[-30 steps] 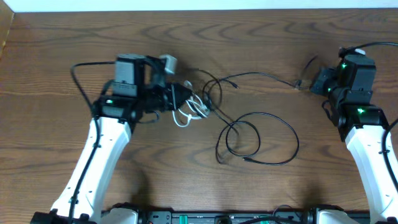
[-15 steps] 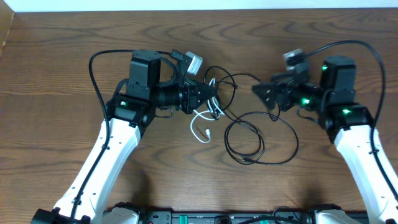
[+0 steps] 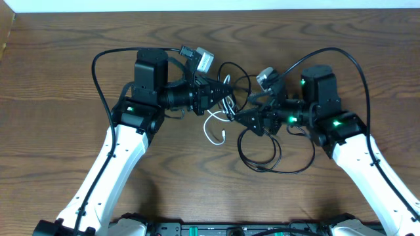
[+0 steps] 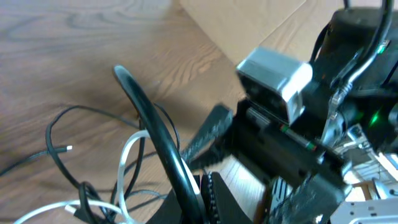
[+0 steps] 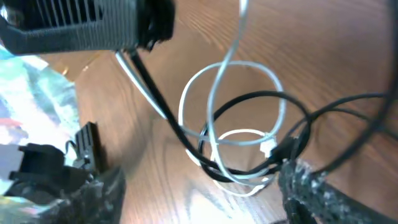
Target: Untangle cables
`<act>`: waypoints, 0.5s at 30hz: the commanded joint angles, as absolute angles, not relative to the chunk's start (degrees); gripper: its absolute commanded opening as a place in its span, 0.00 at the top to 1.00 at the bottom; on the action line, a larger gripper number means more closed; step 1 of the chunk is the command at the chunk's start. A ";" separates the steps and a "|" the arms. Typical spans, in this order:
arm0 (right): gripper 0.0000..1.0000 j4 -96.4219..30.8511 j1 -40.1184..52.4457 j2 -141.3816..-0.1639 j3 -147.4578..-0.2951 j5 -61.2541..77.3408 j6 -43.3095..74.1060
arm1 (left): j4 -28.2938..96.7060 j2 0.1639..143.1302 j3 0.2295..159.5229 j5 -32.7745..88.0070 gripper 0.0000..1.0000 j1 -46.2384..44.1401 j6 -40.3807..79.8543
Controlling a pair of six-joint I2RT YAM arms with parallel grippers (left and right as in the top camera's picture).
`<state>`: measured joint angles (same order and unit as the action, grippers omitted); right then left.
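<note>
Only right wrist view shows right hand [image 5: 193,177] spread wide over cables [image 5: 205,135]; left hand [image 3: 220,98] unclear.

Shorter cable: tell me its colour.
White. The shorter cable shows best in the right wrist view.

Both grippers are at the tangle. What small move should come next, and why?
Probably close the right gripper on the long thin black cable. Its fingers stand apart around the spot where that cable crosses the thin white cable, which the left gripper seems to hold, so gripping the black one would let the arms draw them apart.
</note>
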<state>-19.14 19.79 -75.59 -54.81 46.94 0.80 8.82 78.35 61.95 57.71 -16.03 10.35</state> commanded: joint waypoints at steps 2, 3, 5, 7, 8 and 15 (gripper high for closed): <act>0.37 -20.18 20.91 -76.05 -55.37 47.97 0.12 | 6.63 78.46 62.13 59.18 0.93 -16.05 12.86; 0.38 -20.56 20.95 -76.12 -55.37 47.88 0.10 | 6.28 78.46 62.13 59.20 0.92 -16.05 13.23; 0.36 -21.32 21.06 -76.44 -55.37 46.70 0.10 | 5.21 78.46 62.13 59.42 0.92 -16.05 15.03; 0.34 -21.91 21.10 -77.41 -55.37 46.00 0.05 | 3.05 78.46 62.13 60.77 0.92 -16.05 17.39; 0.34 -21.89 21.10 -77.93 -55.37 45.98 0.05 | 2.24 78.46 62.13 61.39 0.92 -16.05 18.20; 0.55 -19.66 21.10 -81.43 -55.37 46.02 0.08 | 0.36 78.46 62.13 62.57 0.92 -16.05 20.73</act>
<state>-20.51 20.67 -80.58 -54.81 46.04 0.51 0.93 78.35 61.95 60.49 -16.03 18.92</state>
